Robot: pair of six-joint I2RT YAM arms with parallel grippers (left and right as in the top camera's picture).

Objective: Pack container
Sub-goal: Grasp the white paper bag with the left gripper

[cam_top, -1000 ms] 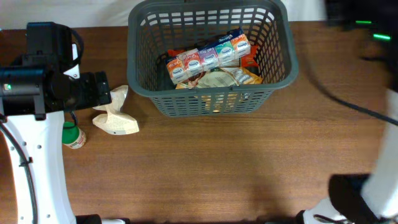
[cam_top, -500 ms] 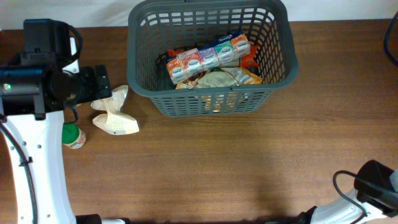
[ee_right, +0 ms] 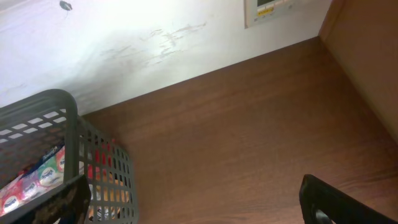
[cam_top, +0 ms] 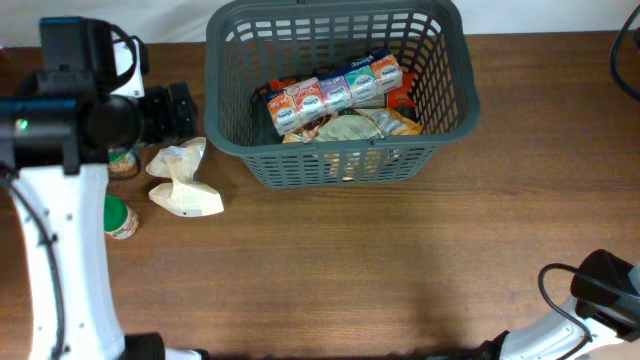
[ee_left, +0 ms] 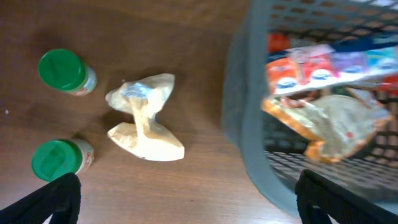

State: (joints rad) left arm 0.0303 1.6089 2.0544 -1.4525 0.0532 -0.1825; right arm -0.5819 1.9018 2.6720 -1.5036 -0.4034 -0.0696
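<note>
One large dark grey plastic lattice shopping basket (cam_top: 300,168) sits far-centre on the brown wooden table (cam_top: 400,260), holding colourful cartons (cam_top: 335,92). Beside it lie a crumpled cream paper bag (ee_left: 144,124) and two green-lidded jars (ee_left: 65,71). Left gripper (ee_left: 186,190) and right gripper (ee_right: 193,196) both gape, empty.

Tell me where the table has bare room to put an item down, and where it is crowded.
Bare wood: the wide stretch in front of the basket, and the strip to its right. Crowded: left of the basket, where the crumpled bag and two green-lidded jars lie close together.
</note>
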